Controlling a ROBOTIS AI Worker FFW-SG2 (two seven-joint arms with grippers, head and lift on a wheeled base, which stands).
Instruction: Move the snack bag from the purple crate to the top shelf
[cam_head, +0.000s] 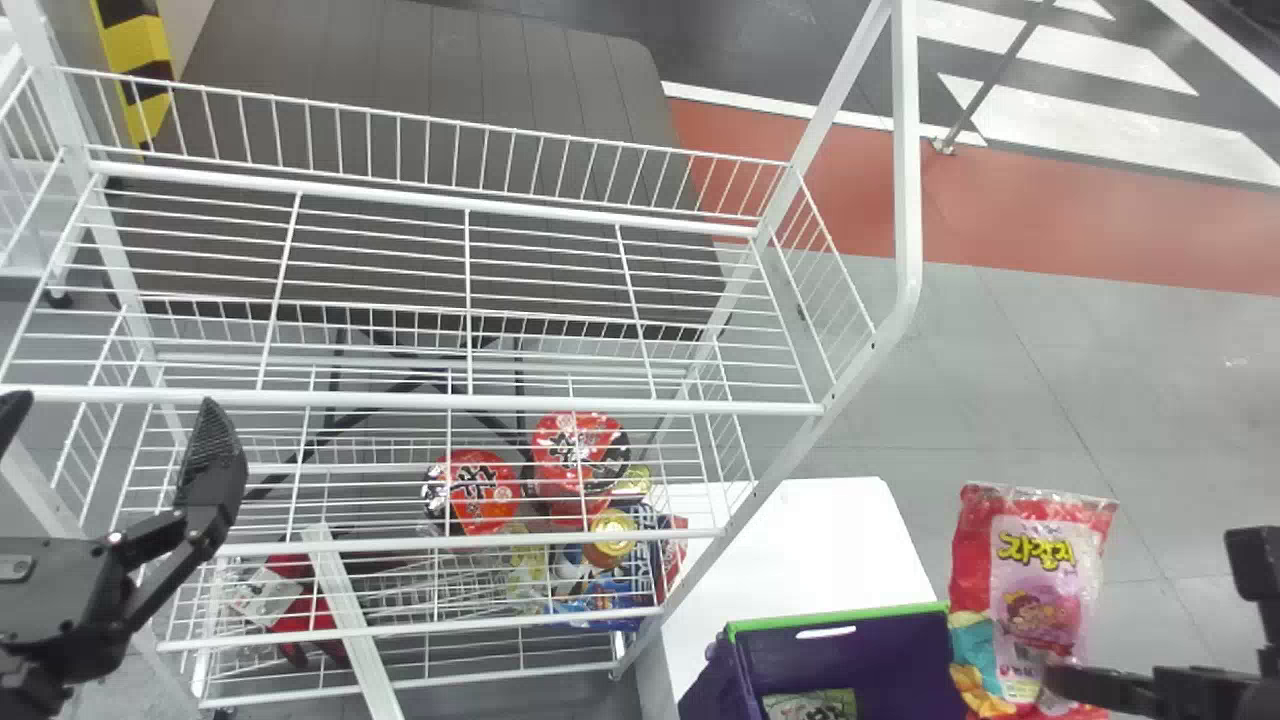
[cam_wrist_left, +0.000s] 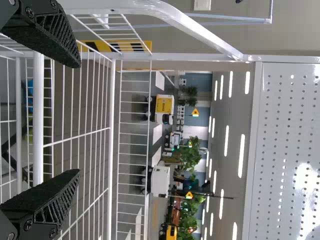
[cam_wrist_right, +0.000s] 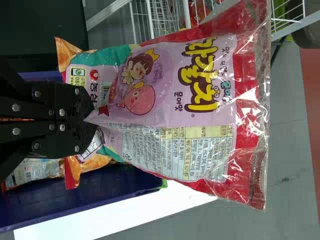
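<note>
The right gripper (cam_head: 1060, 682) is shut on the lower part of the red and pink snack bag (cam_head: 1040, 590), held upright by the right side of the purple crate (cam_head: 850, 645). In the right wrist view the right gripper (cam_wrist_right: 95, 118) pinches the snack bag (cam_wrist_right: 165, 95), with the purple crate (cam_wrist_right: 110, 197) behind and below it. The left gripper (cam_head: 110, 430) stands open at the left front of the top shelf (cam_head: 450, 402), holding nothing. In the left wrist view the left gripper (cam_wrist_left: 76, 117) has its fingers wide apart before the wire top shelf (cam_wrist_left: 111, 100).
Lower wire shelves hold red snack packs (cam_head: 580, 450) and other goods. A white surface (cam_head: 800, 530) lies behind the crate, and another package (cam_head: 810, 704) is inside it. The rack's right upright (cam_head: 905, 150) stands between the bag and the top shelf.
</note>
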